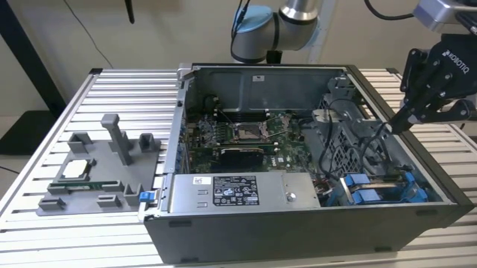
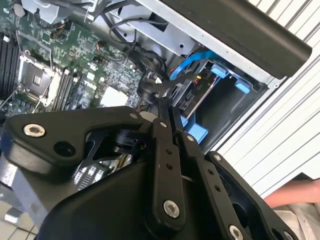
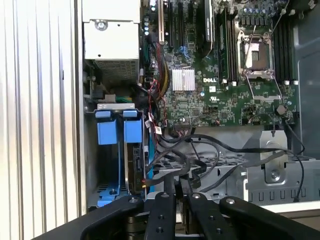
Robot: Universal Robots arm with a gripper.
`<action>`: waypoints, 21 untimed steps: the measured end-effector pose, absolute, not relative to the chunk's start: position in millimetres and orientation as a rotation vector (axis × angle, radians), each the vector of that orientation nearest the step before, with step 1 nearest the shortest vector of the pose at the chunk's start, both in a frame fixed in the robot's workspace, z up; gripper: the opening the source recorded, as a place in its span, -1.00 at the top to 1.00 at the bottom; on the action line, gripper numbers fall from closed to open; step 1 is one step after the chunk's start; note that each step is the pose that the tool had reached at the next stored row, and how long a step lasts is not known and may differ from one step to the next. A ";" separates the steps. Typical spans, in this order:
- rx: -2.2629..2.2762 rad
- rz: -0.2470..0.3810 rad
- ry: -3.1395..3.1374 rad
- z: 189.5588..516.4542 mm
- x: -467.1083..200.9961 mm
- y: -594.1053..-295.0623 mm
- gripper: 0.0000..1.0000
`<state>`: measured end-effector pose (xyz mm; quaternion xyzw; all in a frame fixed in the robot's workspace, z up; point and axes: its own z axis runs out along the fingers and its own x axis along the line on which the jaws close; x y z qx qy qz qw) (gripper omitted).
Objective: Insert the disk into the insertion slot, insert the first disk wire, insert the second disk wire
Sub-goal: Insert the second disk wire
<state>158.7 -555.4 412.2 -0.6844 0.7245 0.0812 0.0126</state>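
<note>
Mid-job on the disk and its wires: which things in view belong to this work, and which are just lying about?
Job in hand:
- gripper, shut among the black wires
- disk in its blue carrier
- drive bay holding it

Lying about:
- power supply box
- processor socket
- grey fixture
- a person's hand

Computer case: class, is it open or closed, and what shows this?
Open. The computer case has no panel over its upward side, so the motherboard and power-supply box lie exposed.
</note>
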 end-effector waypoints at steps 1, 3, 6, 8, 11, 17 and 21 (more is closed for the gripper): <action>-2.133 0.253 2.258 412.7 155.7 -555.4 1.00; -2.133 0.253 2.258 413.0 148.6 -555.5 1.00; -2.133 0.253 2.258 413.1 133.4 -555.5 1.00; -2.133 0.253 2.258 413.0 125.6 -555.5 1.00; -2.133 0.253 2.258 411.1 117.4 -555.7 1.00; -2.142 0.250 2.249 402.9 115.1 -560.2 1.00; -2.151 0.251 2.241 398.3 115.1 -569.9 1.00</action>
